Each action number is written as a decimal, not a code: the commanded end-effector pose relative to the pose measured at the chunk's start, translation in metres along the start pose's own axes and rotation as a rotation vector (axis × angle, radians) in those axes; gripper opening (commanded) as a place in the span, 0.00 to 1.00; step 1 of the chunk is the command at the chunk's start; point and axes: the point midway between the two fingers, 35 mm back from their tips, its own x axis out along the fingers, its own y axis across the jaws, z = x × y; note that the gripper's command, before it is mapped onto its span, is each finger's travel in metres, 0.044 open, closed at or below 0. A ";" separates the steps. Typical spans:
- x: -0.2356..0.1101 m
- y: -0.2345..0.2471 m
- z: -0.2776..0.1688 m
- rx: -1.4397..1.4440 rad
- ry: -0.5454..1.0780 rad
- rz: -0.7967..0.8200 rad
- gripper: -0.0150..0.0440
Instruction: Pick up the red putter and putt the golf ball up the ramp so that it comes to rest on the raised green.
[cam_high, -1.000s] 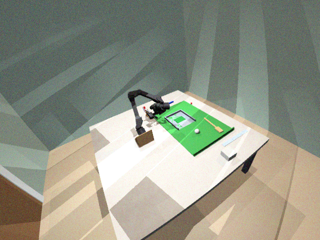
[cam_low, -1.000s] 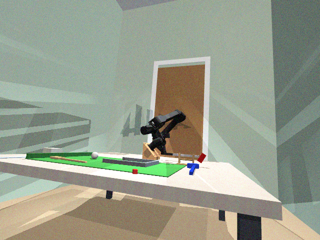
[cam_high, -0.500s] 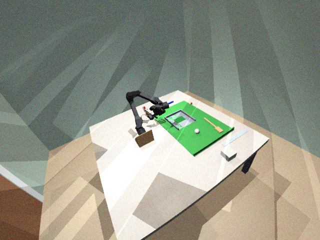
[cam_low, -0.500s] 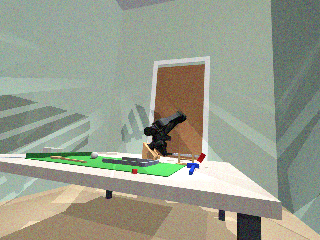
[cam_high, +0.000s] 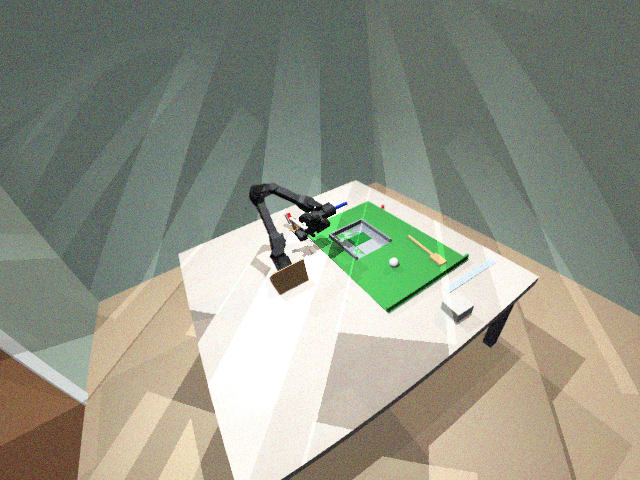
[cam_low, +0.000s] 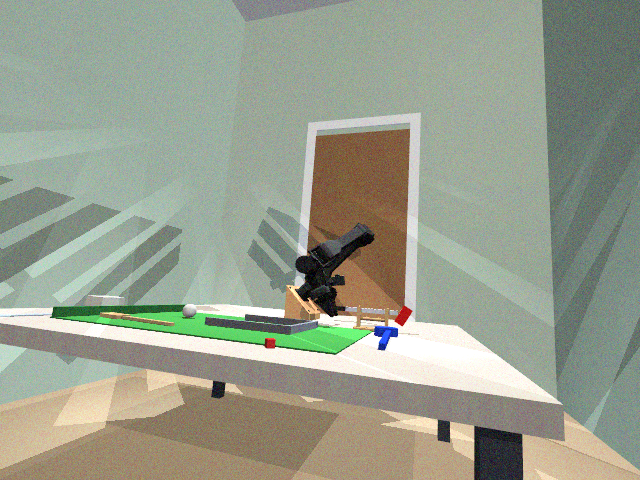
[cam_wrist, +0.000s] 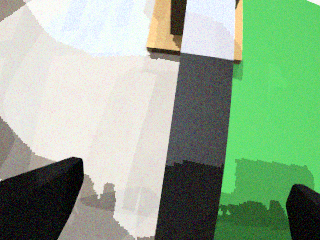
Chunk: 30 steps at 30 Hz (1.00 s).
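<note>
The gripper (cam_wrist: 180, 227) is spread wide, holding nothing, its fingers straddling the red putter's dark grip (cam_wrist: 194, 160). Ahead, the shaft crosses a wooden rack (cam_wrist: 163, 20). The golf ball (cam_high: 393, 261) sits well beyond on the green mat (cam_high: 392, 284).

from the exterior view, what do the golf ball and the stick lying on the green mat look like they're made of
The golf ball looks like smooth matte white plastic: plain, no dimples visible. The stick looks like unfinished light wood, going by its flat tan colour, though no grain shows.
</note>
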 end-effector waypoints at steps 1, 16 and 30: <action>0.000 0.000 0.000 -0.001 0.000 0.001 0.78; 0.000 0.000 0.000 -0.001 0.000 0.001 0.28; -0.028 -0.004 0.010 0.026 0.031 -0.030 0.25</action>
